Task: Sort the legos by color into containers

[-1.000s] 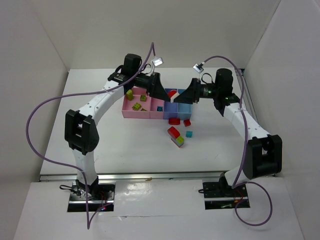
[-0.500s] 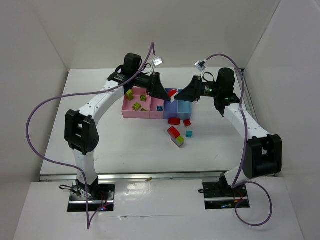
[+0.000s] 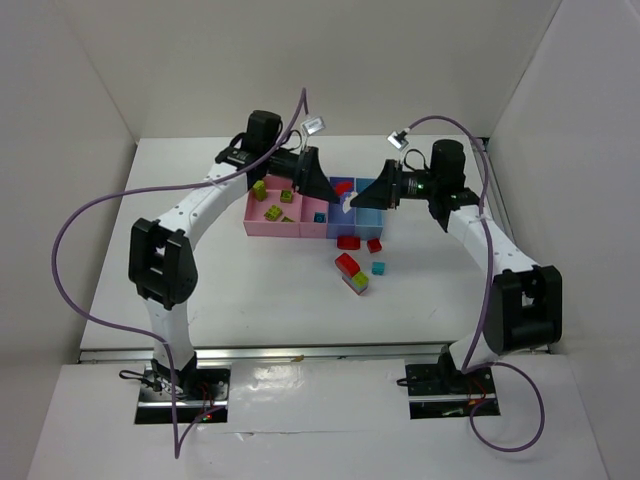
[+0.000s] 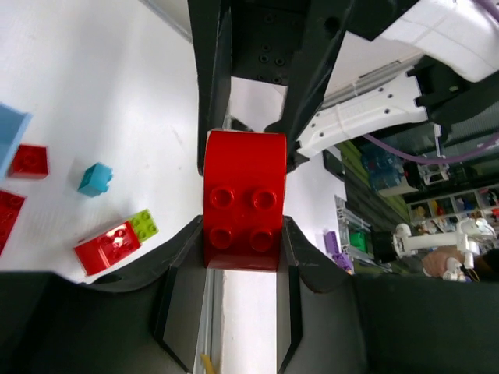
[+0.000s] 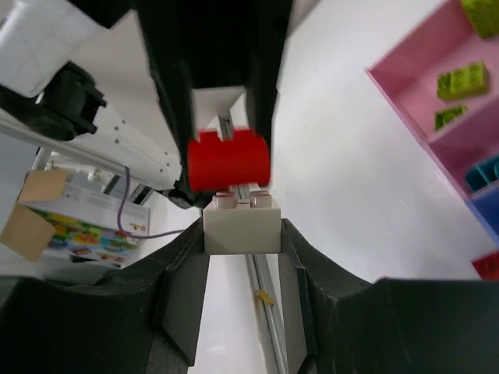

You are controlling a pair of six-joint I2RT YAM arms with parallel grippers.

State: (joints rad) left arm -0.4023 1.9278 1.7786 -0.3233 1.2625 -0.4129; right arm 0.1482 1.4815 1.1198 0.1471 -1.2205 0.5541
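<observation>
Above the row of bins (image 3: 300,232), in the upper middle of the top view, the two claws meet tip to tip. The left arm (image 3: 200,205) rises from its base at the lower left, bends at the elbow and reaches to the right, so the left claw (image 3: 322,185) points toward the centre. The right arm (image 3: 485,240) does the same from the lower right, and the right claw (image 3: 365,193) points to the left.

In the left wrist view the left claw is closed on a red brick (image 4: 243,201). Its four studs face the camera and one finger (image 4: 183,261) presses each side. In the right wrist view the right claw grips a white brick (image 5: 242,227) between its fingers. The red brick sits directly beyond it, and I cannot tell if the two bricks touch.

The wide pink bin (image 3: 270,231) holds four lime green bricks (image 3: 272,212). The narrow pink bin (image 3: 315,233) holds one cyan brick (image 3: 320,216). The periwinkle bin (image 3: 343,225) and the light blue bin (image 3: 370,220) are partly covered by the claws, and their contents are not clear.

On the bench (image 3: 250,290), just below the bins, lie a loose red brick (image 3: 348,242), a small red brick (image 3: 374,245) and a loose cyan brick (image 3: 378,268). Near them is another red piece (image 3: 347,263) touching a lime green piece (image 3: 359,283).
</observation>
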